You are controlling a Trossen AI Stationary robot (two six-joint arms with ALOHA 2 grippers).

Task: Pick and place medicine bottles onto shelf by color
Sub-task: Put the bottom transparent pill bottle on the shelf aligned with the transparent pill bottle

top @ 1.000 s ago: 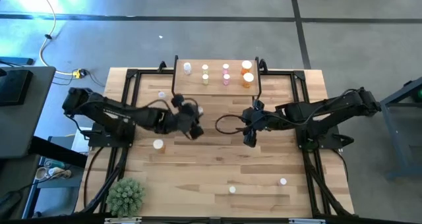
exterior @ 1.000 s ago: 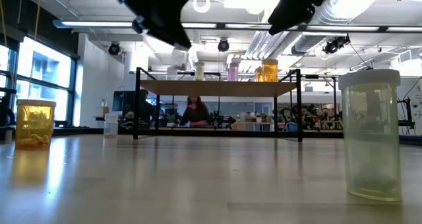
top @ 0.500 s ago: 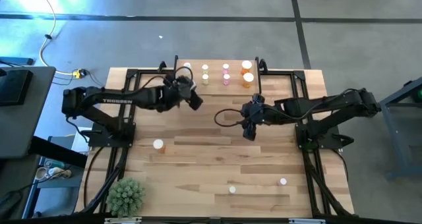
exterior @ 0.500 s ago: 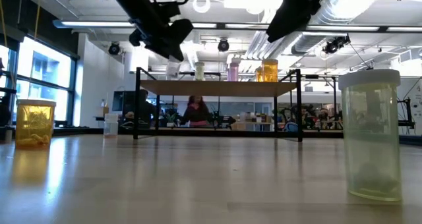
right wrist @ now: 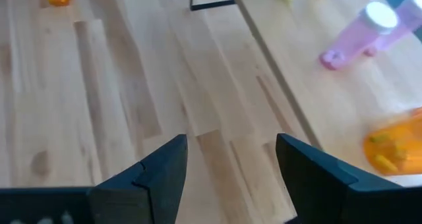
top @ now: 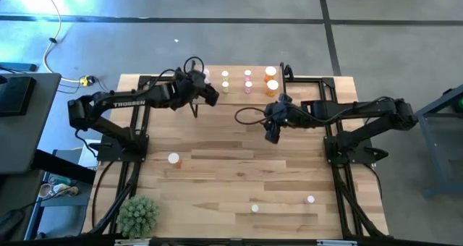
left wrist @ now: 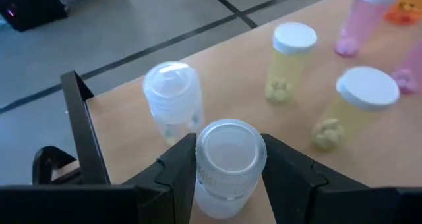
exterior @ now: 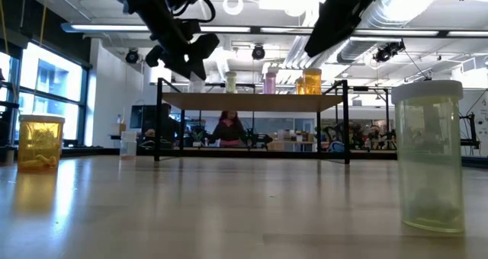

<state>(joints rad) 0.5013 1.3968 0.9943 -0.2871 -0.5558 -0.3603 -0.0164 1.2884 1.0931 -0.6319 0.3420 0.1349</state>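
On the shelf (top: 239, 94) the bottles stand grouped by tint so each color keeps its own spot: a clear bottle (left wrist: 173, 97) at the left end, two pale yellow bottles (left wrist: 289, 59) next to it, pink bottles (top: 248, 81) after those, and orange bottles (top: 271, 80) at the right end. The left claw (left wrist: 227, 168) hovers over the shelf's left end, just beside that clear bottle — the likely spot for its load. Its fingers are closed partway around a second bluish-clear bottle (left wrist: 229, 157), gripped by the sides with the cap facing the wrist camera. The right claw (right wrist: 227, 168) hangs over the desk (top: 239, 174) just in front of the shelf's right end, fingers spread apart and holding nothing. More bottles wait on the desk well in front of the shelf — one (top: 173, 158) to its left, two (top: 255, 208) near the desk's front edge.
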